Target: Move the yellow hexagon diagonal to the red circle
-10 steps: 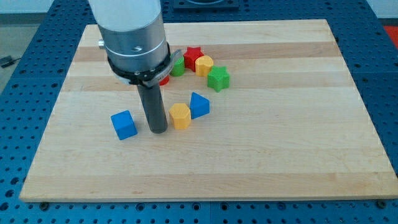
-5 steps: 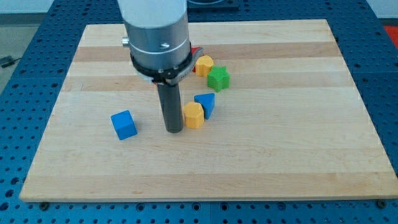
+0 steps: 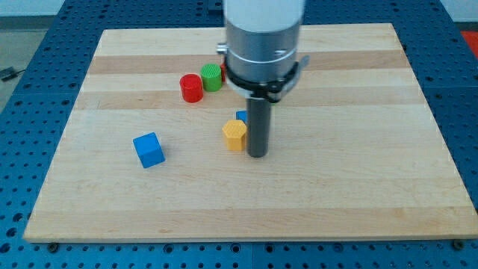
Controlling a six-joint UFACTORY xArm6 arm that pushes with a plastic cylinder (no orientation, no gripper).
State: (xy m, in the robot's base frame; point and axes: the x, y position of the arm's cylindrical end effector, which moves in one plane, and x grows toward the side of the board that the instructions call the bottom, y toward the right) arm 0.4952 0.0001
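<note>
My tip [image 3: 257, 155] rests on the wooden table [image 3: 358, 187], just right of the yellow hexagon block [image 3: 234, 135]. The red cylinder block [image 3: 191, 87] sits up-left. I have no gripper; a blue block [image 3: 240, 116] behind seems partly hidden.

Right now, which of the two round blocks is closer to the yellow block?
The red round block; the green round block sits farther toward the view's top from the yellow block.

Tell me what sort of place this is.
Probably a robotics lab bench: a pale wooden board sits on a blue perforated table, and my tip stands just right of a yellow hexagon block, near a red cylinder block.
</note>
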